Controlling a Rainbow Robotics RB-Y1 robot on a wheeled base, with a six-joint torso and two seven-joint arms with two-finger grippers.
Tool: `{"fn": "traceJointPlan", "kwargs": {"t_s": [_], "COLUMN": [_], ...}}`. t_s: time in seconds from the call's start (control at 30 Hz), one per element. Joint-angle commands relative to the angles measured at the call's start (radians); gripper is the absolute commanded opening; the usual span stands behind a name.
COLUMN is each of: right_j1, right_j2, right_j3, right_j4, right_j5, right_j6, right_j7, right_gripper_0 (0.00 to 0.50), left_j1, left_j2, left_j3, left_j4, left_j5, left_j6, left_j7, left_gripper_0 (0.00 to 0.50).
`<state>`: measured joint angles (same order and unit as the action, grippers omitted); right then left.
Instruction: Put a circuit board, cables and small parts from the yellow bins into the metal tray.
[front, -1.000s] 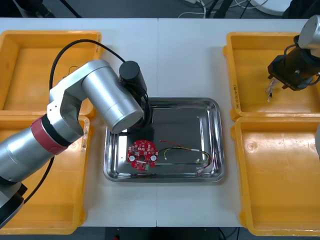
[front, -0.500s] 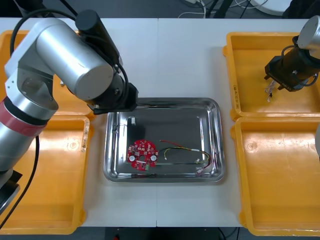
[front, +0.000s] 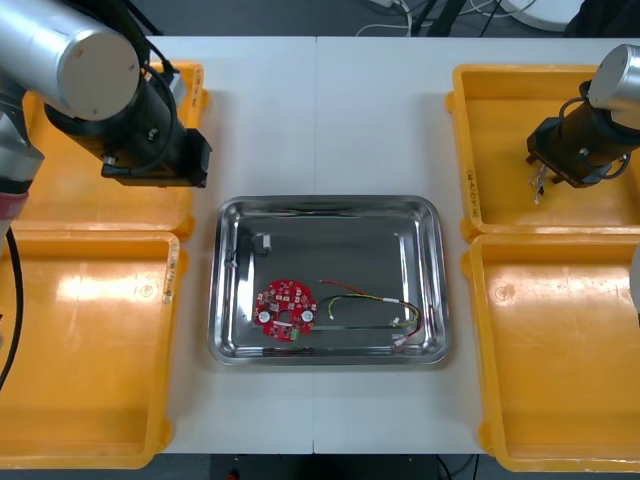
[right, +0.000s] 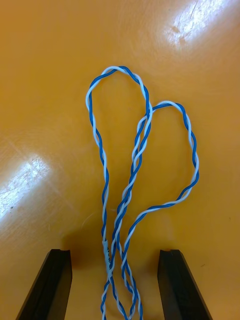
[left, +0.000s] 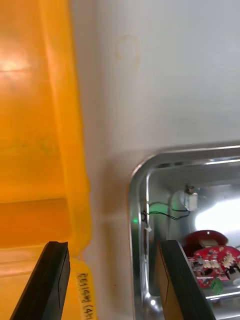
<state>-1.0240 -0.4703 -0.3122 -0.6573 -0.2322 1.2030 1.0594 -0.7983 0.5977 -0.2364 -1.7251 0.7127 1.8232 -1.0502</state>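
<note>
- The light table carries everything within reach of both arms: yellow bins line its two sides as stock, and the goal sits between them.
- The near bins on each side look bare. What is left to fetch seems to lie in the far ones.
- The metal tray lies flat at the middle, shiny inside and part filled, so I judge the task well along but not done.
- The left tool hangs above the inner rim of the far left bin, just beside the tray's corner. Its fingers are wide apart with nothing between them, free for a fresh pick.
- The right tool is low over the floor of the far right bin. Its fingers are spread and stand either side of the cable's strands, placed so that closing should pinch them.
- The twisted blue and white cable lies loose in two loops on that bin's floor. Being limp, it will likely trail when lifted.
- The round red circuit board rests flat in the tray's near left part.
- The red and yellow cable curls beside it, towards the tray's right wall.
- A thin black cable lies against the tray's left wall.
- A small metal part sits just beyond the board.
</note>
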Motion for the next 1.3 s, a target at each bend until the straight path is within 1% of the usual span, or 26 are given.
{"fn": "traceJointPlan", "kwargs": {"t_s": [0.03, 0.07, 0.13, 0.17, 0.2, 0.23, 0.27, 0.3, 0.33, 0.37, 0.53, 0.6, 0.7, 0.9, 1.13, 1.3], "right_j1": [-0.038, -0.038, -0.038, -0.038, -0.038, -0.038, -0.038, -0.038, -0.038, -0.038, -0.038, -0.038, -0.038, -0.038, -0.038, -0.036], "right_j2": [0.009, 0.009, 0.009, 0.009, 0.009, 0.009, 0.009, 0.009, 0.009, 0.009, 0.009, 0.007, -0.001, -0.016, -0.030, -0.031], "right_j3": [0.028, 0.028, 0.028, 0.028, 0.028, 0.028, 0.028, 0.028, 0.028, 0.028, 0.028, 0.028, 0.027, 0.027, 0.019, 0.007], "right_j4": [-0.001, -0.001, -0.001, -0.001, -0.001, -0.001, -0.001, -0.001, -0.001, -0.002, -0.019, -0.042, -0.122, -0.269, -0.403, -0.492], "right_j5": [-0.013, -0.015, -0.018, -0.018, -0.019, -0.024, -0.026, -0.027, -0.027, -0.026, -0.026, -0.022, -0.012, 0.005, 0.016, 0.011], "right_j6": [-0.010, -0.008, -0.008, -0.008, -0.008, -0.008, -0.008, -0.008, -0.008, -0.010, -0.002, 0.018, 0.110, 0.290, 0.441, 0.563], "right_j7": [-0.042, -0.044, -0.042, -0.042, -0.042, -0.042, -0.042, -0.042, -0.042, -0.042, -0.042, -0.042, -0.042, -0.038, -0.016, 0.016], "right_gripper_0": [0.473, 0.433, 0.232, 0.191, 0.133, 0.133, 0.047, 0.047, 0.009, 0.000, 0.000, 0.000, 0.000, 0.000, 0.000, 0.000], "left_j1": [-0.078, -0.079, -0.085, -0.088, -0.091, -0.099, -0.102, -0.111, -0.114, -0.124, -0.139, -0.142, -0.147, -0.157, -0.157, -0.157], "left_j2": [0.063, 0.067, 0.076, 0.077, 0.080, 0.085, 0.085, 0.090, 0.091, 0.094, 0.096, 0.096, 0.096, 0.096, 0.096, 0.094], "left_j3": [0.043, 0.046, 0.065, 0.069, 0.077, 0.084, 0.088, 0.089, 0.092, 0.100, 0.111, 0.111, 0.112, 0.111, 0.104, 0.080], "left_j4": [0.064, 0.073, 0.111, 0.121, 0.134, 0.157, 0.165, 0.188, 0.199, 0.234, 0.315, 0.348, 0.404, 0.481, 0.533, 0.585], "left_j5": [0.002, 0.002, 0.001, 0.001, 0.001, -0.002, -0.004, -0.009, -0.010, -0.015, -0.042, -0.058, -0.081, -0.091, -0.093, -0.093], "left_j6": [0.004, 0.001, -0.002, -0.004, -0.007, -0.010, -0.013, -0.021, -0.024, -0.039, -0.101, -0.128, -0.190, -0.266, -0.334, -0.407], "left_j7": [-0.200, -0.209, -0.255, -0.267, -0.284, -0.307, -0.318, -0.340, -0.349, -0.384, -0.458, -0.488, -0.541, -0.608, -0.634, -0.651], "left_gripper_0": [0.500, 0.500, 0.500, 0.500, 0.500, 0.500, 0.500, 0.500, 0.500, 0.500, 0.500, 0.500, 0.500, 0.500, 0.500, 0.500]}}
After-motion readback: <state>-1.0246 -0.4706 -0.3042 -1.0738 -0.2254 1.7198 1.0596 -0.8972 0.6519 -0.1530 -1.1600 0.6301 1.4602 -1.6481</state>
